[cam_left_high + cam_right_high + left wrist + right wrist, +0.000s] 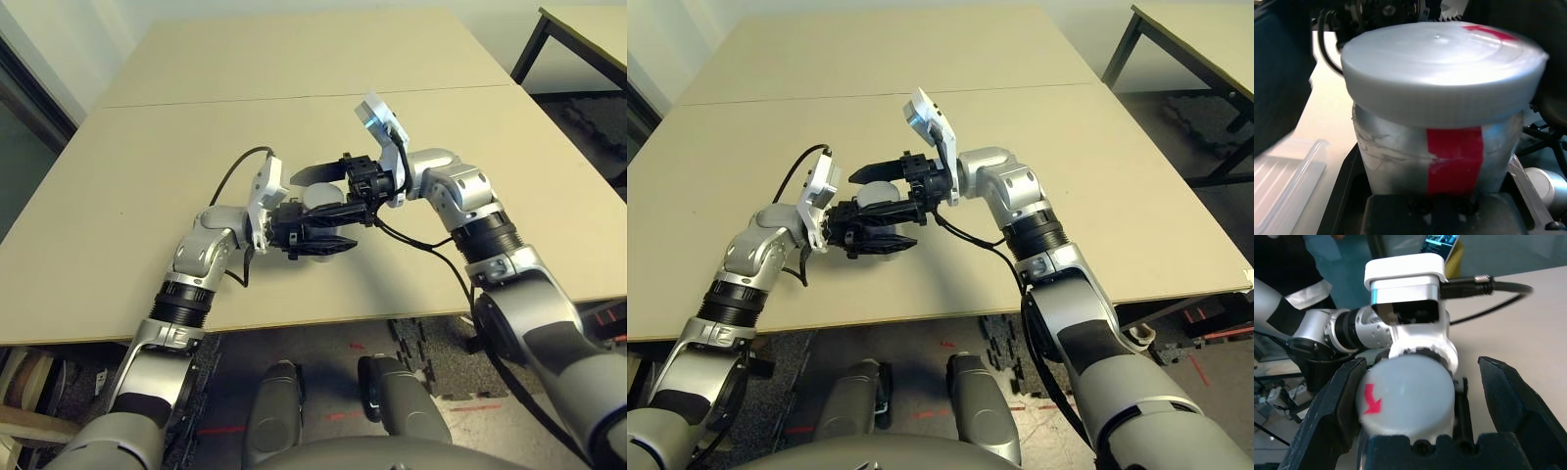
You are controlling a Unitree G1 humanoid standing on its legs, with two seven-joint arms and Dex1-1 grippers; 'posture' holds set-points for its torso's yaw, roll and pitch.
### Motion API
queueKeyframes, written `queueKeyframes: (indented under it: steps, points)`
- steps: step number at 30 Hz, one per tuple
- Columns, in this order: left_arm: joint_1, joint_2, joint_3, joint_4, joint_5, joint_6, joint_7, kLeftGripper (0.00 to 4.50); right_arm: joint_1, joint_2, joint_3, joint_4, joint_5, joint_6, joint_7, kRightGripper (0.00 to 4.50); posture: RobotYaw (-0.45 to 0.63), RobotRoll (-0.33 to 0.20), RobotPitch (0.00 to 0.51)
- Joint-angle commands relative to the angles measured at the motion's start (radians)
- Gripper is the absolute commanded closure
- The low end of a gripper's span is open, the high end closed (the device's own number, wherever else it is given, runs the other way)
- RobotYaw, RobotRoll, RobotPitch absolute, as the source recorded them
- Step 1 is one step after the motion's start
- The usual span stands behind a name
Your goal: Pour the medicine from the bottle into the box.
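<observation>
- Behind everything, a big tan table is seen.
- Above it, the bottle is squeezed tight by the left gripper, probably to keep it steady.
- The right gripper is spread wide around the cap, likely for twisting it off.

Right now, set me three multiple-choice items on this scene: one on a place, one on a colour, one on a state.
1. Where is the bottle?
A. lying on the floor
B. in the left claw
C. in a person's hand

2. What colour is the arrow on the cap?
A. blue
B. red
C. green

3. How is the right claw?
A. open, one finger either side of the cap
B. shut on a cloth
C. shut on nothing

Answers:
1 B, the left claw clamps the bottle's base.
2 B, the arrow is plainly red.
3 A, a gap shows beside the cap.
</observation>
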State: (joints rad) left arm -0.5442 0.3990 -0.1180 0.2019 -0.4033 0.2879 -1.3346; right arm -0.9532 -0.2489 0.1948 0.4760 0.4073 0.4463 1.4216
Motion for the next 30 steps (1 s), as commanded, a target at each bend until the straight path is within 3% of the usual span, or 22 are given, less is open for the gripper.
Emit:
queueKeyframes:
  steps: [1,18,30]
  points:
    - [0.005,0.013,-0.005,-0.029,-0.012,-0.012,-0.018,1.85,-0.001,-0.041,-0.043,0.012,0.0,-0.006,-0.008,0.0,-0.03,0.0,0.093]
    - [0.018,0.036,0.019,-0.009,-0.009,-0.033,-0.015,1.85,0.105,-0.229,-0.092,-0.151,0.045,0.08,0.002,0.0,-0.05,0.0,0.091]
    - [0.003,0.017,0.012,0.012,-0.004,-0.052,-0.006,1.85,0.054,-0.1,-0.044,-0.217,0.051,0.099,-0.044,0.0,-0.05,0.0,0.089]
